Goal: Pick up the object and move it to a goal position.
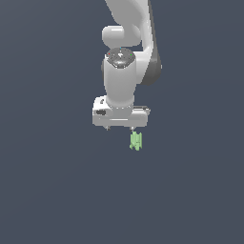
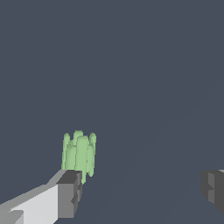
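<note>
The object (image 1: 136, 141) is a tiny light-green, ridged, upright lump on the dark grey floor. It also shows in the wrist view (image 2: 79, 153). My white gripper (image 1: 120, 127) hangs over the floor, pointing down, with its jaws wide apart and nothing between them (image 2: 142, 192). In the exterior view the object sits just below the gripper's body, at the side of the exterior view's right. In the wrist view it stands right by one dark fingertip (image 2: 70, 194), outside the gap. The other fingertip (image 2: 214, 188) is far from it.
Plain dark grey floor (image 1: 57, 190) all around. The white arm (image 1: 126, 43) rises above the gripper to the top of the exterior view.
</note>
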